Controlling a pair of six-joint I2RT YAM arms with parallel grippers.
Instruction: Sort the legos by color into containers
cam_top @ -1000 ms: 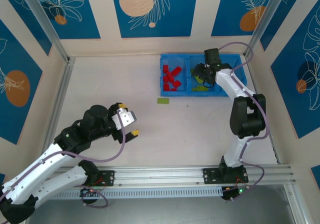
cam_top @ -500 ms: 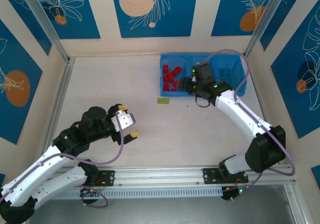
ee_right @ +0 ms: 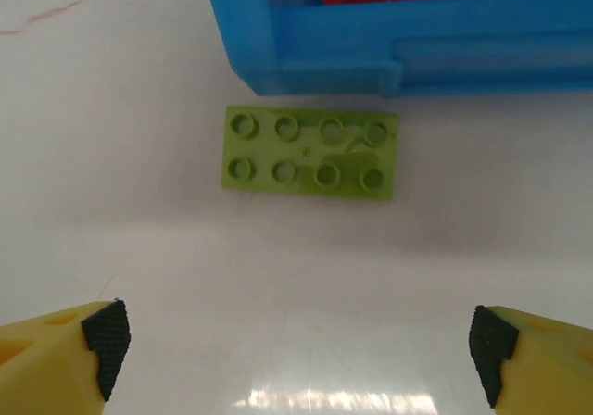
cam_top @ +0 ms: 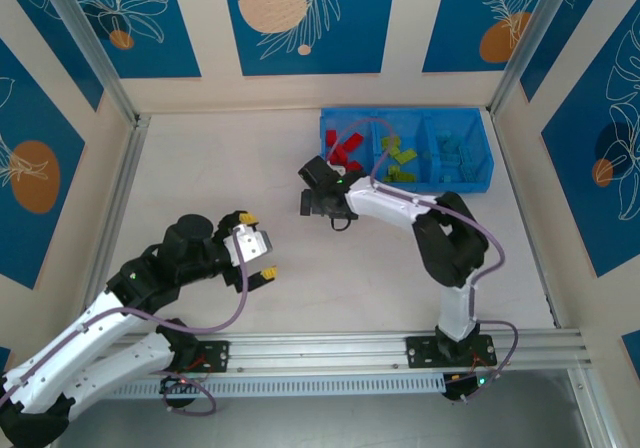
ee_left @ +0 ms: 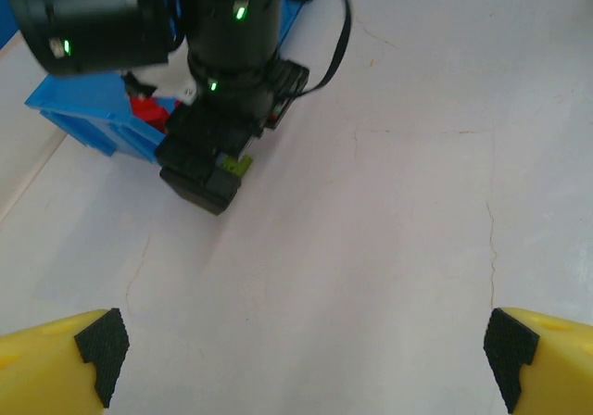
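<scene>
Lime brick [ee_right: 310,152] beside blue tray [ee_right: 315,61] wall — seemingly apart, right claw [ee_right: 296,345] spread wide

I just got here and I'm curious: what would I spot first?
A bright blue tray at the far side of the table holds red, green and blue bricks in separate compartments. One lime green brick lies alone on the table just outside it, with the right arm over it, jaws wide open.

The top camera looks down on the table [cam_top: 210,178] from far. Both wrist cameras face the green lego [ee_right: 310,151], the right much nearer.
</scene>
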